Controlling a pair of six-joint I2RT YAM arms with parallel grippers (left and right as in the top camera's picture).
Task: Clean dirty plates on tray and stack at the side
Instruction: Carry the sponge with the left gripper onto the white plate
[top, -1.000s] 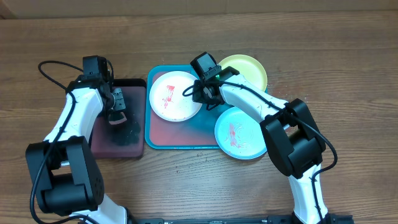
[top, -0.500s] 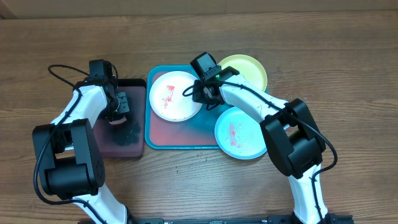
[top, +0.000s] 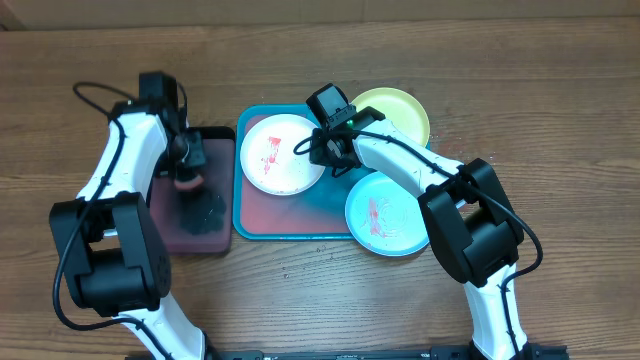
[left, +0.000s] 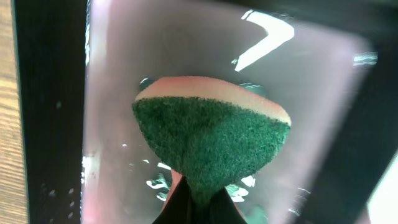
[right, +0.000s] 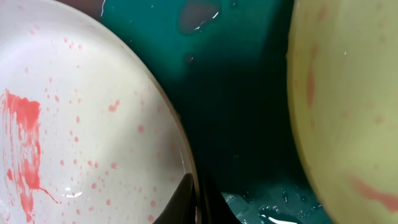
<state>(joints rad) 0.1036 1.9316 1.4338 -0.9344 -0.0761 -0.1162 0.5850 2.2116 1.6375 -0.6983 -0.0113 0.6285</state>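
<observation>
Overhead: the left gripper (top: 186, 163) sits at centre left above the black tray (top: 205, 228), closed on a sponge (top: 187, 181). The right gripper (top: 322, 150) is at the right edge of the white plate (top: 278, 155), which lies in the upper left of the teal tray (top: 290, 215). The green plate (top: 398, 112) overhangs the tray's upper right corner and the blue plate (top: 385, 212) its lower right (a nudge from the right arm could tip either onto the table (top: 560, 60)).

Left wrist: the left gripper (left: 193, 205) pinches only the sponge's (left: 211, 130) narrow lower tip. With so small a bite, the sponge may twist or slip out when pressed down.

Right wrist: the right gripper (right: 194, 199) is clamped on the white plate's (right: 81, 112) thin rim, over wet teal tray (right: 236, 93), with the green plate (right: 348, 93) near at right. The plate could slide free or pivot under scrubbing.
</observation>
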